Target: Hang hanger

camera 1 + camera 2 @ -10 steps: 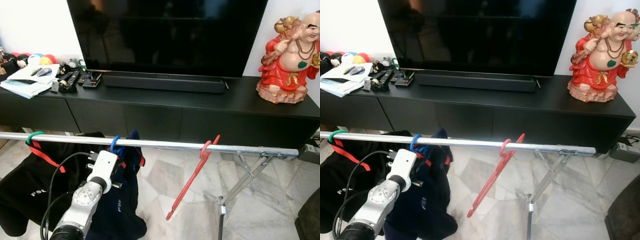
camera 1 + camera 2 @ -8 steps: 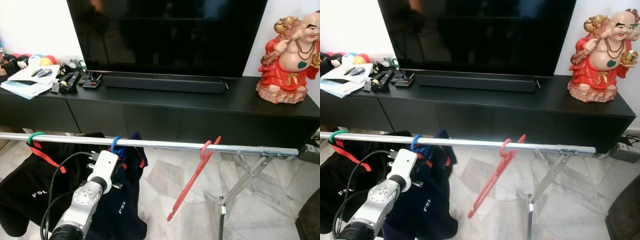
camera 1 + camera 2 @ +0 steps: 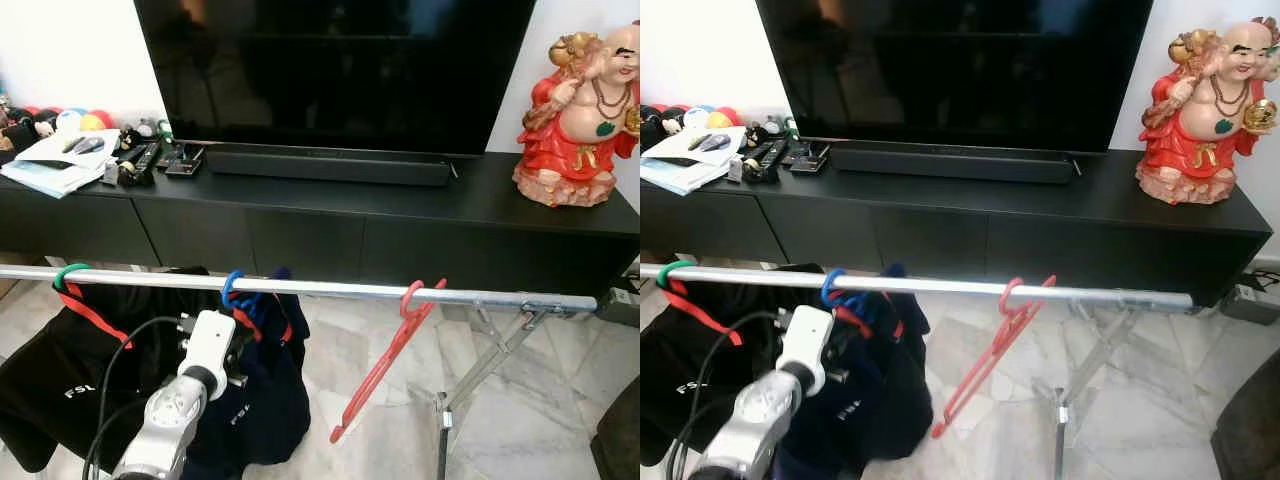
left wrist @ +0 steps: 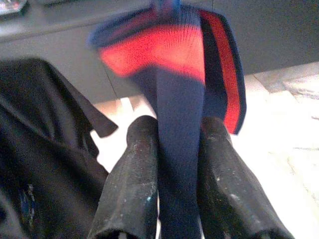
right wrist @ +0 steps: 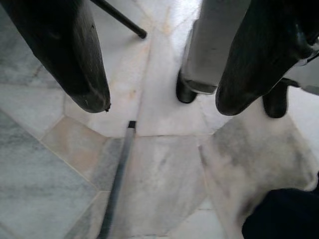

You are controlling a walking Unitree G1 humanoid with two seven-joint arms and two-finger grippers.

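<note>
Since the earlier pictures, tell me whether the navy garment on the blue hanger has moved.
Yes. The navy garment, pinched by the left gripper, has swung toward the red hanger along the rail; the blue hanger remains hooked.

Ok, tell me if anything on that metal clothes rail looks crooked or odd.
The empty red plastic hanger hangs steeply askew, hooked on the silver metal rail with its body slanting down to the left. The left gripper pinches the navy garment with red trim.

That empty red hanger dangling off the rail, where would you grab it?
I'd grip the red hanger on its long straight arm, just below the hook, coming from the robot's side of the rail. It hangs slanted and bare, so that bar is open to the fingers.
</note>
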